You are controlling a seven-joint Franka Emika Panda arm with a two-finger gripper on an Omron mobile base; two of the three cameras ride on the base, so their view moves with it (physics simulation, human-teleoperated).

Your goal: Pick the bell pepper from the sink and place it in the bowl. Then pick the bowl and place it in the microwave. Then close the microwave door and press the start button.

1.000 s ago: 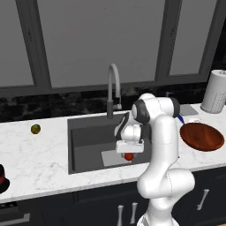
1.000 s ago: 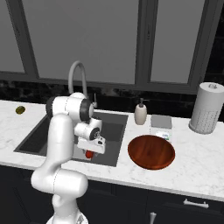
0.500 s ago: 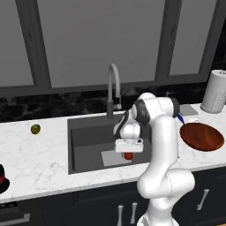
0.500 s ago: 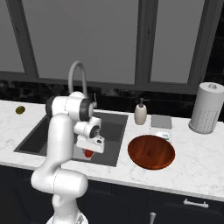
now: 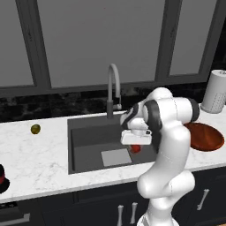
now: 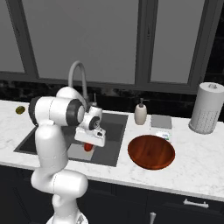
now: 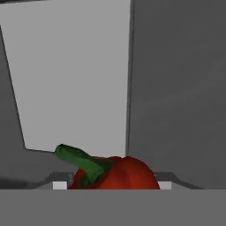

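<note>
The red bell pepper (image 5: pixel 135 148) (image 6: pixel 89 147) (image 7: pixel 117 174) with its green stem hangs just above the floor of the dark grey sink (image 5: pixel 88 132) (image 6: pixel 114 131). My gripper (image 5: pixel 135 146) (image 6: pixel 89 145) (image 7: pixel 110 184) points down into the basin and is shut on the pepper. The wide reddish-brown bowl (image 5: pixel 204 137) (image 6: pixel 151 152) rests on the counter to the right of the sink, apart from the arm. The microwave and its door are out of view.
A curved grey faucet (image 5: pixel 112 88) (image 6: pixel 78 78) rises behind the basin. A pale rectangle (image 5: pixel 115 156) (image 7: pixel 70 75) lies on the sink floor. An olive-green ball (image 5: pixel 35 129) (image 6: pixel 20 110) sits left; a soap dispenser (image 6: pixel 140 113) and paper towel roll (image 5: pixel 216 91) (image 6: pixel 205 108) stand right.
The jaws have shut on the bell pepper, and the hand has risen slightly with it off the sink floor.
</note>
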